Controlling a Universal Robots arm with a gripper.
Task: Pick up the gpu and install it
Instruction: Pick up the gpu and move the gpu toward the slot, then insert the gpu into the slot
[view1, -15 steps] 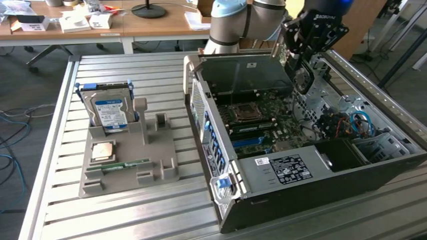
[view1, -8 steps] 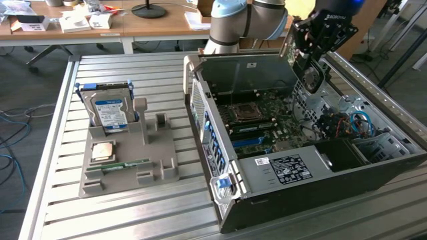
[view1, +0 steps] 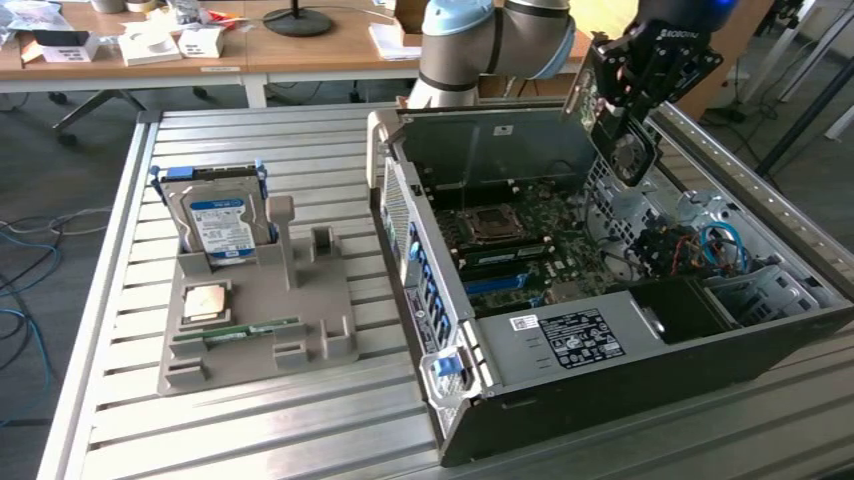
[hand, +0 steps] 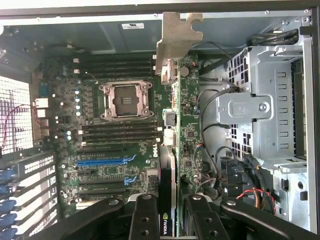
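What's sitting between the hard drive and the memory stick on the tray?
A square silver processor chip, lying flat on the grey tray, as the exterior view shows.

The gpu (hand: 189, 125) is black with a pale silver bracket (hand: 177, 37); the gripper (hand: 167, 215) is black. Inside the dark grey computer case (view1: 641, 370), the motherboard (hand: 65, 115) is green with blue slots (hand: 102, 161). Beside the case, the hard drive (view1: 207, 185) bears a blue label (view1: 222, 228), its tray (view1: 314, 320) is grey, and the ribbed table (view1: 240, 430) is silver.
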